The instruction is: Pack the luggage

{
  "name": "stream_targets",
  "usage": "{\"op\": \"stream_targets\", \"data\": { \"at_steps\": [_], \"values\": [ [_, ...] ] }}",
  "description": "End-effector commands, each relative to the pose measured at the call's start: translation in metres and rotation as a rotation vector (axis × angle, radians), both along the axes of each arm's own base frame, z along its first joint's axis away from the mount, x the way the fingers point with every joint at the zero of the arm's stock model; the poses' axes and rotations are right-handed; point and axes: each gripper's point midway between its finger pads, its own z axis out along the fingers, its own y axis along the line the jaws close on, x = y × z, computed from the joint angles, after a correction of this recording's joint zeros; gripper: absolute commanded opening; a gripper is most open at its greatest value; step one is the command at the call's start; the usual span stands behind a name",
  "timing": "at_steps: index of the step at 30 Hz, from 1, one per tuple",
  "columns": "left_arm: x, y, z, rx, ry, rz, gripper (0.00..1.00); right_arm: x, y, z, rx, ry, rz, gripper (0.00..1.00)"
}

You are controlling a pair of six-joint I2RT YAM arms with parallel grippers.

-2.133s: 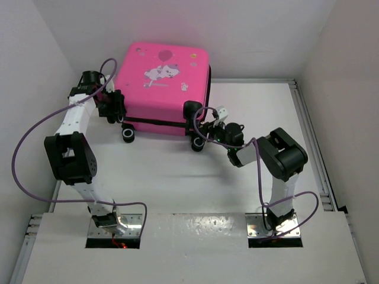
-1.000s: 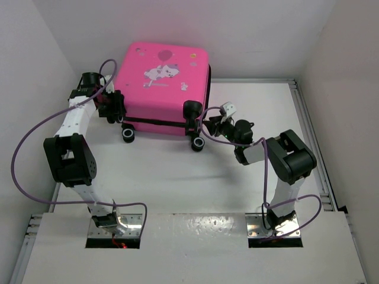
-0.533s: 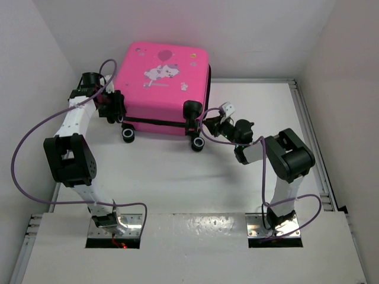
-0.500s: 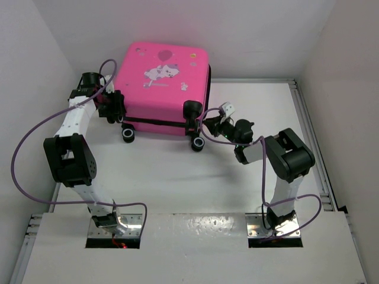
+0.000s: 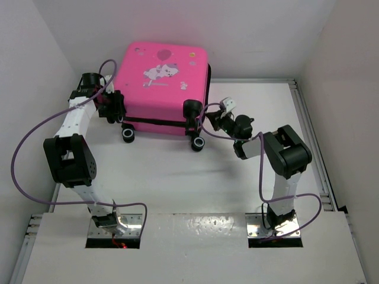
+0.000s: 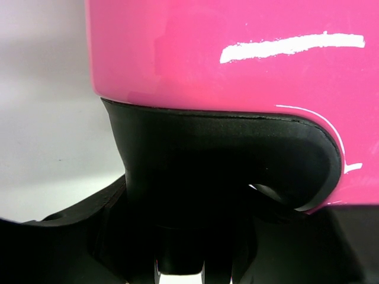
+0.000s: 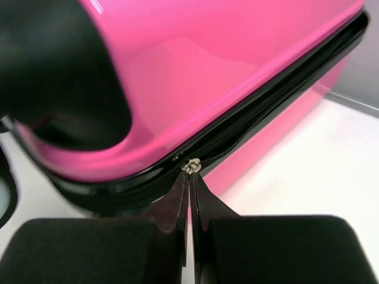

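Observation:
The pink luggage lies flat and closed at the back of the table, wheels toward me. My left gripper sits at its left front corner. In the left wrist view the pink shell fills the top, and the black wheel mount sits between the jaws, held. My right gripper is at the right front corner, beside a black wheel mount. In the right wrist view it is shut on the dark zipper pull tabs, which hang from the metal slider on the black zipper band.
Two lower wheels rest on the white table. White walls stand close on the left, back and right. A raised rail runs along the table's right side. Purple cables loop off both arms.
My right gripper has closed onto the zipper pull tabs and shifted slightly back toward the luggage's right corner. The left arm and the luggage have not moved.

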Motion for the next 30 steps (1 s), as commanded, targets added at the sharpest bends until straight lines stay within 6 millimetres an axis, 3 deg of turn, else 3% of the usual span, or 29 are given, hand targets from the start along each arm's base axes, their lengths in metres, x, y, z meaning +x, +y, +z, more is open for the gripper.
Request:
{"op": "stream_targets", "data": {
  "at_steps": [1, 6, 12, 13, 15, 16, 17, 18, 19, 21, 22, 23, 25, 26, 27, 28, 29, 30],
  "values": [
    [0.0, 0.031, -0.065, 0.072, 0.12, 0.117, 0.0, 0.029, -0.013, 0.053, 0.012, -0.197, -0.107, 0.0],
    [0.002, 0.032, -0.066, 0.072, 0.12, 0.117, 0.0, 0.037, -0.018, 0.041, -0.027, -0.185, -0.124, 0.0],
    [0.002, 0.033, -0.066, 0.075, 0.122, 0.13, 0.0, 0.069, -0.029, 0.033, -0.06, -0.185, -0.193, 0.0],
    [0.002, 0.033, -0.07, 0.074, 0.131, 0.13, 0.0, 0.075, -0.031, 0.04, -0.056, -0.203, -0.202, 0.0],
    [0.002, 0.032, -0.07, 0.069, 0.132, 0.137, 0.0, 0.087, -0.035, 0.034, -0.062, -0.202, -0.213, 0.0],
    [0.004, 0.033, -0.071, 0.068, 0.133, 0.137, 0.0, 0.094, -0.034, 0.045, -0.048, -0.227, -0.211, 0.0],
    [0.004, 0.033, -0.072, 0.068, 0.133, 0.137, 0.0, 0.097, -0.037, 0.036, -0.05, -0.212, -0.212, 0.0],
    [0.004, 0.033, -0.072, 0.068, 0.133, 0.137, 0.0, 0.096, -0.035, 0.04, -0.039, -0.217, -0.171, 0.01],
    [0.004, 0.033, -0.072, 0.068, 0.133, 0.137, 0.0, 0.094, -0.036, 0.041, -0.024, -0.209, -0.157, 0.11],
    [0.004, 0.033, -0.072, 0.076, 0.132, 0.126, 0.0, 0.086, -0.035, 0.052, -0.011, -0.219, -0.101, 0.2],
    [0.004, 0.033, -0.071, 0.078, 0.13, 0.106, 0.0, 0.077, -0.039, 0.045, -0.021, -0.199, -0.068, 0.3],
    [0.004, 0.033, -0.072, 0.083, 0.13, 0.098, 0.0, 0.064, -0.036, 0.049, -0.027, -0.177, -0.02, 0.35],
    [0.004, 0.033, -0.072, 0.089, 0.129, 0.09, 0.0, 0.041, -0.034, 0.031, -0.028, -0.081, 0.089, 0.43],
    [0.004, 0.031, -0.071, 0.077, 0.127, 0.083, 0.0, 0.03, -0.036, 0.032, -0.033, -0.034, 0.12, 0.55],
    [0.005, 0.031, -0.068, 0.085, 0.117, 0.073, 0.0, 0.023, -0.036, 0.016, -0.036, 0.06, 0.152, 0.63],
    [0.005, 0.03, -0.067, 0.08, 0.115, 0.059, 0.0, 0.009, -0.032, 0.022, -0.015, 0.096, 0.245, 0.82],
    [0.003, 0.025, -0.07, 0.064, 0.119, 0.036, 0.0, 0.004, -0.031, 0.014, -0.019, 0.138, 0.281, 0.92],
    [0.003, 0.026, -0.07, 0.069, 0.118, 0.029, 0.0, 0.004, -0.033, 0.011, -0.015, 0.21, 0.307, 0.96]
  ]
}}
